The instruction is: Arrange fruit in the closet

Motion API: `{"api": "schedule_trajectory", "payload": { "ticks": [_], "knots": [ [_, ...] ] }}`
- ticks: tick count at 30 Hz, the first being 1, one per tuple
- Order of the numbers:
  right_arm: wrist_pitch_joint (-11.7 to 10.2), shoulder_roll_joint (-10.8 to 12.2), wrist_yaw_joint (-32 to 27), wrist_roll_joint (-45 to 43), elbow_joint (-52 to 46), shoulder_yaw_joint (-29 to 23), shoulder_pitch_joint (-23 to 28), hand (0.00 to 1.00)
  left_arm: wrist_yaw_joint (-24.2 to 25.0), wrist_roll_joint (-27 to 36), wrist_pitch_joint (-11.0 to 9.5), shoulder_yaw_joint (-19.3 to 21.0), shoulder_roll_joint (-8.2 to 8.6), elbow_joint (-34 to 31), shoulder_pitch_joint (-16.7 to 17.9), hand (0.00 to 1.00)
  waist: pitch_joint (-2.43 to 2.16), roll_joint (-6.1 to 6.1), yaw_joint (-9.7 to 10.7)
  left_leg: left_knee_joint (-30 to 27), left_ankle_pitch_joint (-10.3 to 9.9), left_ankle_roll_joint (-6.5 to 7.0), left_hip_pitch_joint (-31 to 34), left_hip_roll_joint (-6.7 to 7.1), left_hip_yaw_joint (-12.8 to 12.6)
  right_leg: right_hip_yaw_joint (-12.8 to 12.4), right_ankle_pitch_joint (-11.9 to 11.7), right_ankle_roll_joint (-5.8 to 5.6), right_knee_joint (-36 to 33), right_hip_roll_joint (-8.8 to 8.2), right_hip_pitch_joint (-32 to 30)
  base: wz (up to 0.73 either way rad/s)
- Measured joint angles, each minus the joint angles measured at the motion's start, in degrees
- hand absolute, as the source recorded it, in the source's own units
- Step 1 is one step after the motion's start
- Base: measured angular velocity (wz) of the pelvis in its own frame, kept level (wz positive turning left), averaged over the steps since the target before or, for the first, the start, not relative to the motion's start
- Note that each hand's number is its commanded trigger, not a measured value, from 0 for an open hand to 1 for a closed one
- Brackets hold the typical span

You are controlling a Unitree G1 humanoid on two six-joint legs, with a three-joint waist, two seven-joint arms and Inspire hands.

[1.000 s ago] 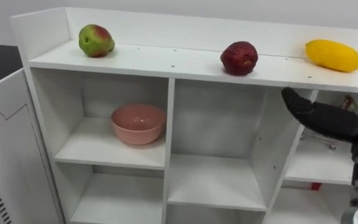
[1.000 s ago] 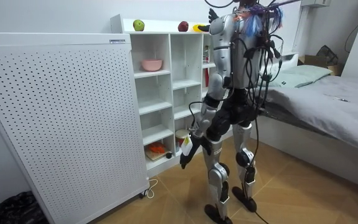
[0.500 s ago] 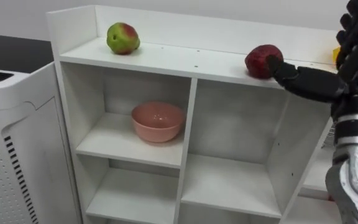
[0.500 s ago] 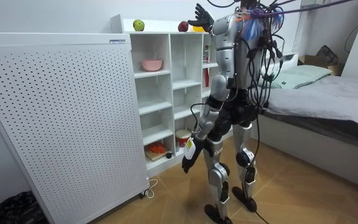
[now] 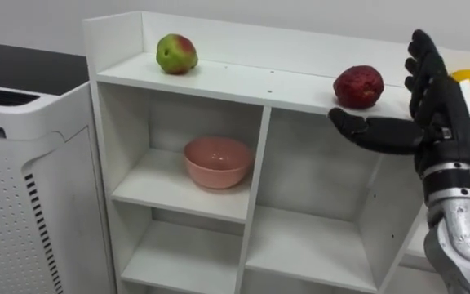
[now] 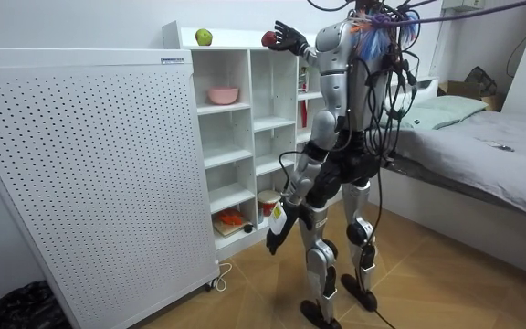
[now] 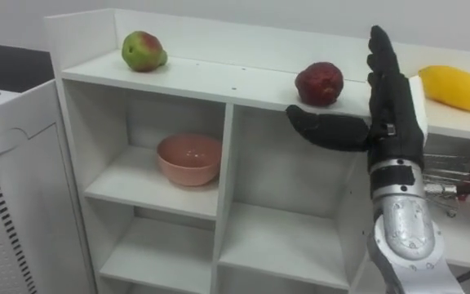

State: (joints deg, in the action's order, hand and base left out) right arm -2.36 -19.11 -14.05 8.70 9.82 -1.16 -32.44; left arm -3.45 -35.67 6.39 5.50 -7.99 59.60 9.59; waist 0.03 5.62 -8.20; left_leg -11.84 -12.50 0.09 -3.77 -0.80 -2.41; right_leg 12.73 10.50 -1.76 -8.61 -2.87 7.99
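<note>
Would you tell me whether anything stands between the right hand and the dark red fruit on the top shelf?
Nothing visible does: the open right hand is raised just beside the dark red fruit.

— Where is the right hand (image 7: 392, 98)?
— Up in front of the robot. Its silver forearm rises almost upright from the lower right of the eye views.
— Open or curled?
— Open. The fingers (image 7: 379, 51) are straight, close together and pointing up. The thumb (image 7: 321, 128) sticks out sideways toward the robot's left.
— Holding anything?
— No, nothing is in it.
— And the left hand (image 6: 277, 227)?
— In the room view it hangs low beside the thigh, the arm down and slightly bent. The robot stands upright on both feet.
</note>
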Motion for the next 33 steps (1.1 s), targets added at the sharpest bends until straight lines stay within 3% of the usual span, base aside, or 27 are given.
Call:
{"api": "schedule_trajectory", "payload": {
  "ticks": [3, 10, 15, 20, 21, 22, 23, 28, 33],
  "knots": [
    [0.0, -1.4, 0.9, 0.0, 1.9, 0.0, -1.1, 0.0, 0.2, 0.0, 0.0, 0.0, -0.59, 0.0, 0.0, 0.0, -0.06, 0.51, -0.1, 0.1, 0.1, 0.0, 0.0, 0.05, 0.3, 0.0, 0.0, 0.0, 0.0, -0.02, 0.0, 0.05],
    [0.1, -1.7, 1.9, 2.8, 5.9, 0.0, -3.1, 0.0, 1.1, 0.0, 0.8, -0.1, -1.46, 0.2, -0.1, 0.0, 0.12, 2.54, -0.1, 0.0, 0.1, -0.02, 0.0, 0.06, 0.3, 0.2, 0.0, 0.0, 0.0, -0.03, 0.2, 0.0],
    [0.1, -1.8, 2.3, 4.6, 6.5, 0.0, -3.6, 0.0, 1.8, 0.0, 1.1, -0.1, -1.56, 0.2, 0.0, 0.0, 0.23, 2.5, -0.1, -0.3, 0.1, -0.02, 0.2, 0.12, 0.4, 0.3, 0.0, 0.0, 0.0, -0.08, 0.2, 0.0],
    [0.1, -1.8, 3.2, 4.8, 9.5, 0.1, -7.3, 0.0, 2.9, 0.0, 1.2, 0.0, -1.73, 0.3, 0.0, 0.0, 0.57, 1.72, 0.1, -0.3, 0.1, -0.02, 0.7, 0.12, 0.5, 0.5, 0.0, 0.0, 0.0, -0.04, -0.2, -0.03],
    [0.1, -2.1, 3.3, 4.9, 9.8, 0.2, -8.0, 0.21, 3.1, 0.0, 1.2, 0.0, -1.8, 0.3, 0.0, 0.0, 0.53, 1.65, 0.2, -0.3, 0.1, -0.02, 1.2, 0.26, 1.2, 0.8, 0.0, 0.0, -0.1, -0.03, -0.4, 0.07],
    [0.2, -2.6, 3.6, 5.1, 10.8, 0.2, -8.7, 0.75, 3.2, -0.1, 1.2, -0.1, -1.81, 0.1, 0.0, 0.0, 0.51, 1.68, 0.1, -0.4, 0.2, -0.04, 1.3, 0.27, 1.2, 1.2, 0.0, 0.0, -0.1, -0.03, -0.4, 0.11],
    [0.3, -2.9, 3.8, 5.3, 11.3, 0.2, -9.0, 1.0, 3.2, -0.1, 1.2, -0.1, -1.8, 0.0, 0.0, 0.0, 0.43, 1.72, 0.1, -0.4, 0.3, -0.04, 1.2, 0.27, 1.2, 1.4, 0.0, 0.0, -0.1, -0.05, -0.4, 0.09],
    [1.2, -5.3, 5.0, 6.1, 12.8, 2.5, -11.5, 1.0, 4.0, -1.1, 1.3, -0.1, -1.82, -0.2, 0.0, 0.0, 0.25, 1.83, -0.2, -0.5, 0.3, -0.04, 1.4, 0.3, 1.4, 1.6, 0.0, 0.0, -0.1, -0.06, -0.8, 0.02],
    [1.3, -5.7, 6.3, 6.1, 12.9, 2.8, -11.6, 1.0, 4.0, -1.5, 1.3, 0.0, -1.95, -0.9, -0.2, 0.0, 0.0, 2.2, -0.4, -0.6, 0.3, -0.04, 1.6, 0.31, 1.6, 1.6, 0.0, 0.0, 0.0, -0.06, -0.9, 0.02]
  ]
}}
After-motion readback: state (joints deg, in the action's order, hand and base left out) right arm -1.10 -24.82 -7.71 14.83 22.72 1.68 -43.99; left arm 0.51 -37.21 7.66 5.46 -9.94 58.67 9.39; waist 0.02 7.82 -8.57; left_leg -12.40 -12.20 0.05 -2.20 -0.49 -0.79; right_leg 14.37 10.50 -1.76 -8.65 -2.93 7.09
